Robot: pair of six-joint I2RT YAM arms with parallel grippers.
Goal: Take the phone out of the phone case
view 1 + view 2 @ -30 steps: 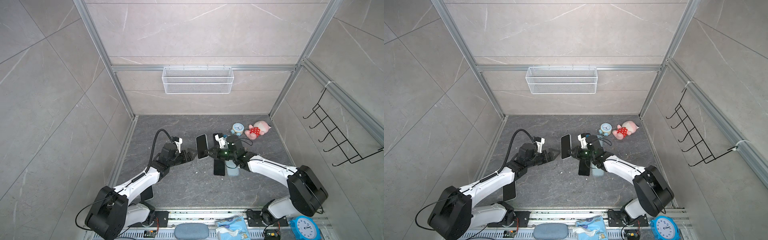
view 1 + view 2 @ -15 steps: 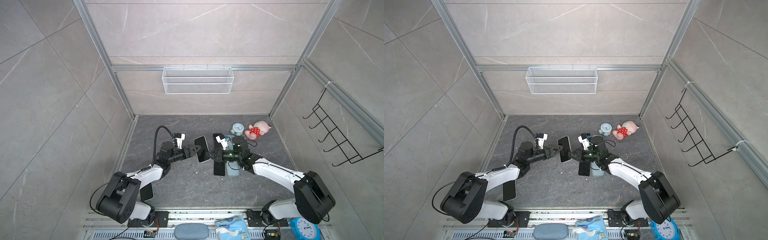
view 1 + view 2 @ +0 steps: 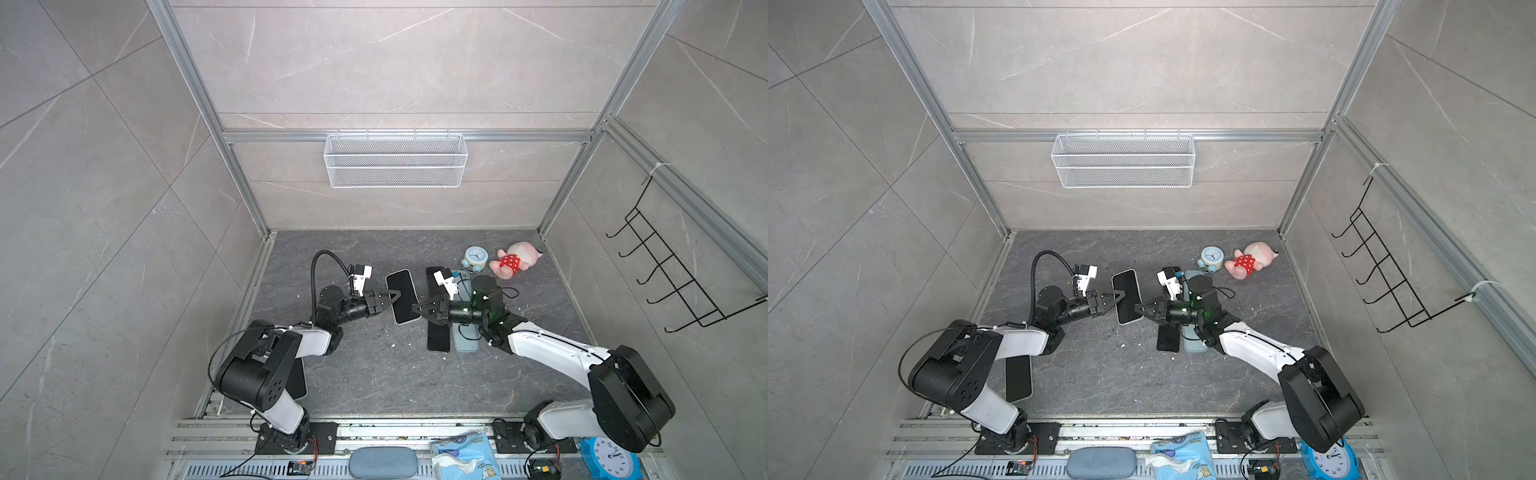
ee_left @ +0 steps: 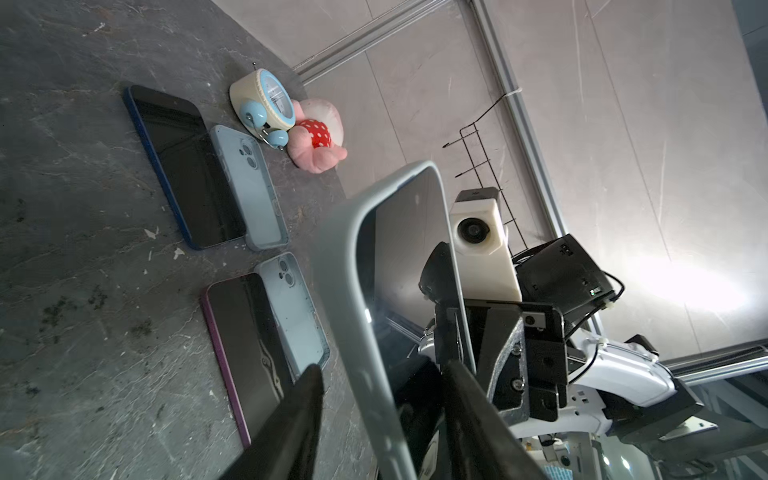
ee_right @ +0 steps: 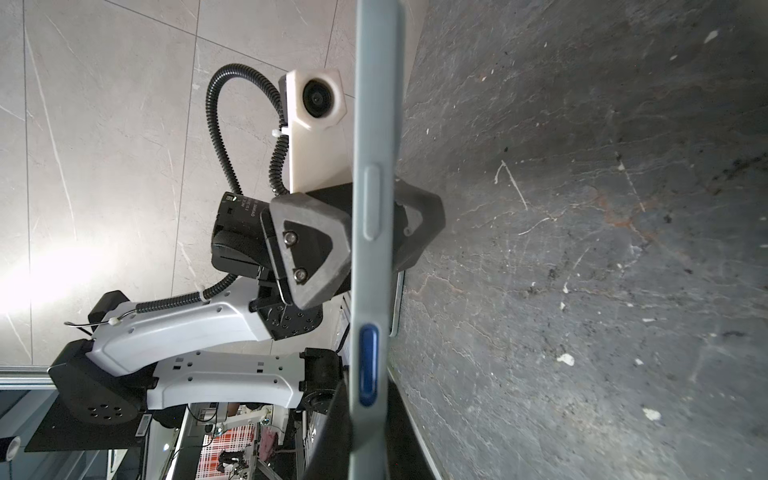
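The phone (image 3: 402,296), in its case (image 4: 347,266), hangs mid-frame in both top views, the right gripper (image 3: 417,310) clamped on its right edge, likely bracing it for the left gripper (image 3: 395,294) opposite. Left jaws straddle the left edge; pinching or not, I cannot tell. Both arms stretch inward, low, tips facing.

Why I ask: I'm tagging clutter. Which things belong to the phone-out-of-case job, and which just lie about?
Job: phone, its case, right claw gripping them, left claw astride the opposite edge.

Lying about: blue-edged phone, purple-edged phone, far empty case, near empty case, clock, plush, basket.
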